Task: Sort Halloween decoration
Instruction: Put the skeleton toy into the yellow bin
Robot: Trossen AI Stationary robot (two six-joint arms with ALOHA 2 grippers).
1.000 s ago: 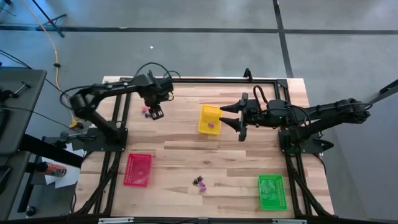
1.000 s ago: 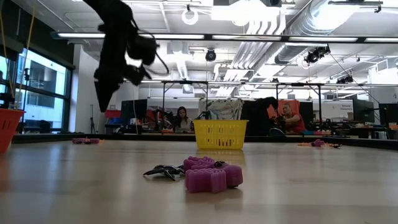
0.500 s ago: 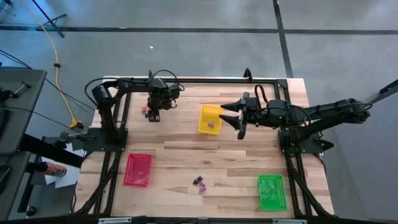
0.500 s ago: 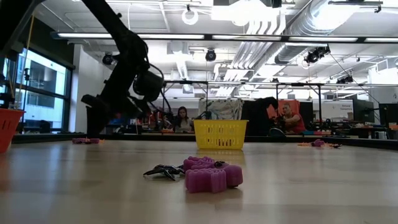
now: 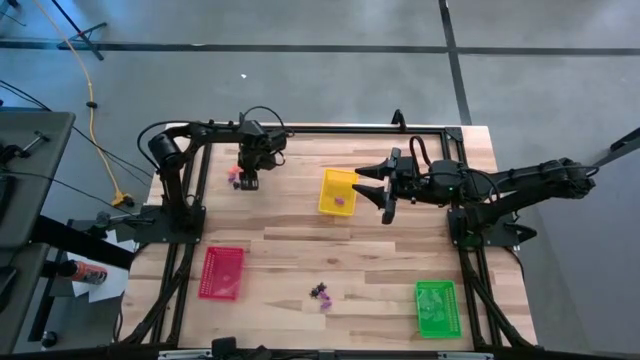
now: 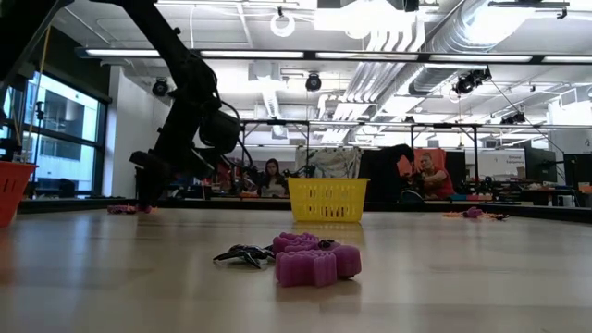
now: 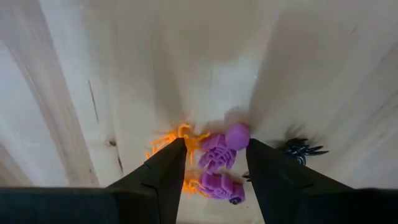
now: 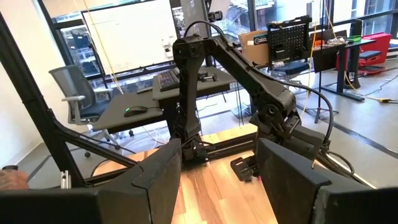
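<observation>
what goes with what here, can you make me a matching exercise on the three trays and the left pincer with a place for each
Column one:
1. yellow tray
2. red tray
3. green tray
4. left pincer

Column two:
a. near the table's front right corner
b. down over the trinket cluster near the back left
c. mid-table, just ahead of the right pincer
d. near the table's front left

Pairs: 1-c, 2-d, 3-a, 4-b

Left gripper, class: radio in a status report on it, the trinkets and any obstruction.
Left gripper open, straddling purple trinkets. Right gripper open, beside yellow tray. Nothing obstructing.
</observation>
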